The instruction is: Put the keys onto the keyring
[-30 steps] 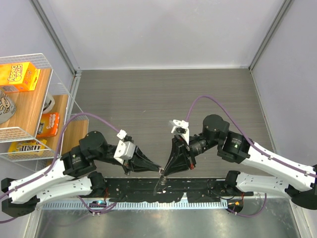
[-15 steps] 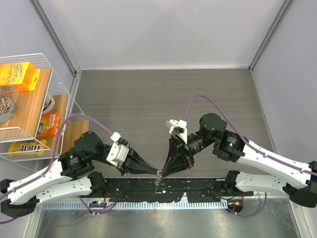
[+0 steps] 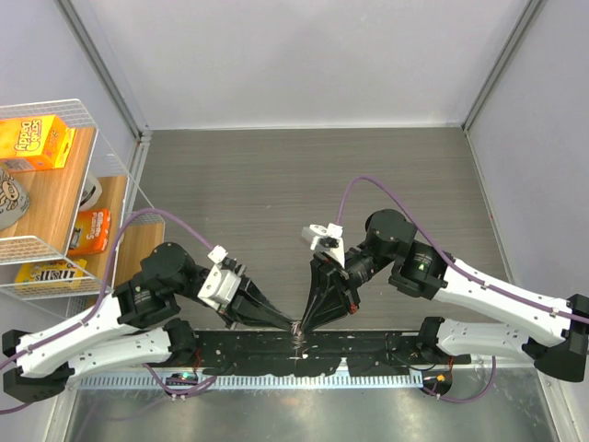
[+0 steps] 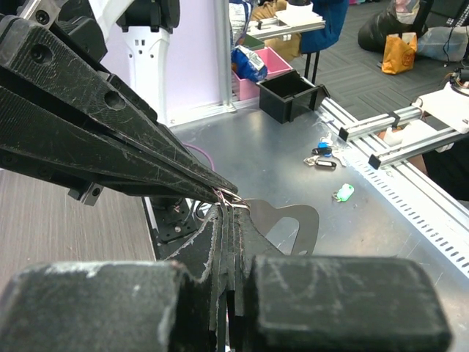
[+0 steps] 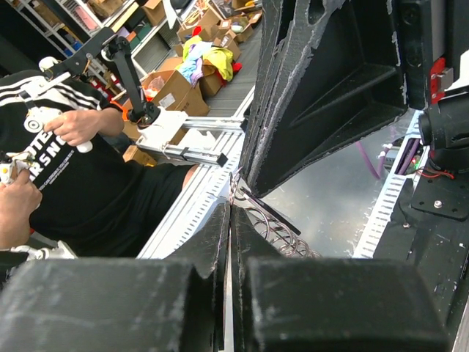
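Observation:
My two grippers meet tip to tip over the table's near edge. My left gripper (image 3: 289, 324) (image 4: 229, 207) is shut on a flat grey key (image 4: 289, 218) with a hole in its head. The key sticks out to the right of the tips. It shows edge-on as a thin dark bar (image 5: 270, 210) in the right wrist view. My right gripper (image 3: 303, 323) (image 5: 231, 210) is shut on the keyring (image 5: 287, 233), a coil of silver wire loops. One small loop (image 4: 231, 196) lies where both tips touch. Other keys are not clear.
A wire shelf (image 3: 55, 198) with boxes stands at the left. The black arm base plate (image 3: 368, 354) lies under the grippers. Small tagged pieces, blue (image 4: 322, 152) and green (image 4: 343, 193), lie on the metal bench, with a black bin (image 4: 292, 95) behind.
Both grippers have stayed joined and shifted a little toward the near edge. The right arm has swung left and the left arm has drawn back slightly.

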Motion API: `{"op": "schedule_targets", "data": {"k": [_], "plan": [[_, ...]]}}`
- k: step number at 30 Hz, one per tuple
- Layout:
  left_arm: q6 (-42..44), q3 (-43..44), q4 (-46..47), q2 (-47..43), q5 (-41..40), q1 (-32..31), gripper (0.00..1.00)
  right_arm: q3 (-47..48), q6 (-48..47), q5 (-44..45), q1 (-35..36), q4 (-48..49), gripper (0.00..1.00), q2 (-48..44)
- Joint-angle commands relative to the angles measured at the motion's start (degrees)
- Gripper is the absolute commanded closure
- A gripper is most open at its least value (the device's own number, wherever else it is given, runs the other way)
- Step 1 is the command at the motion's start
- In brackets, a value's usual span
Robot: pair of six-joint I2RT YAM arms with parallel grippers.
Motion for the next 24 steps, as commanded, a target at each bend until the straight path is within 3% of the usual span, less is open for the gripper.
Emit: {"op": "schedule_targets", "data": {"k": [1, 24], "plan": [[0.0, 2.6, 6.9, 1.8, -1.5, 0.0, 1.00, -1.2, 1.5, 1.8, 0.2, 5.9, 0.95, 1.4], [-2.8, 3.9, 8.3, 0.8, 4.0, -0.1, 1.00, -1.4, -0.8, 3.8, 0.2, 3.0, 0.95, -0.2]]}}
